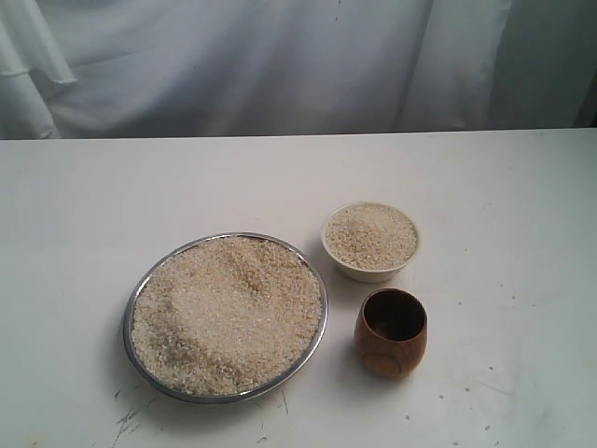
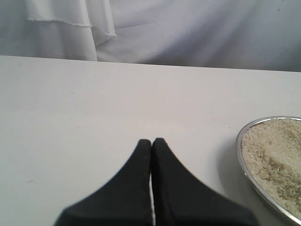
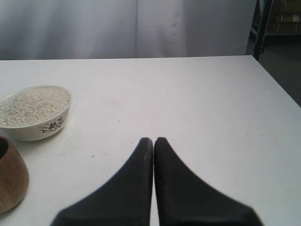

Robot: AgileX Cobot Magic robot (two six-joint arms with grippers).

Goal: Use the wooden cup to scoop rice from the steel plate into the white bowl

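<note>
White table [image 1: 84, 196], three dishes standing on it.
Left: steel plate [image 1: 127, 322]; white bowl [image 1: 369, 272] just right of it; wooden cup [image 1: 390, 353] upright, near both.

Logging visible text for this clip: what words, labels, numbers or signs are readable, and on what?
No readable text in any view.
white bowl: dark flower print on its side, no letters.
steel plate, wooden cup: no markings seen.
brown boxes far behind the table, right wrist view: too blurred to tell if anything is printed.

A scuffed white table [image 1: 280, 177] fills the foreground; a pale draped curtain [image 1: 280, 65] hangs behind it.
</note>
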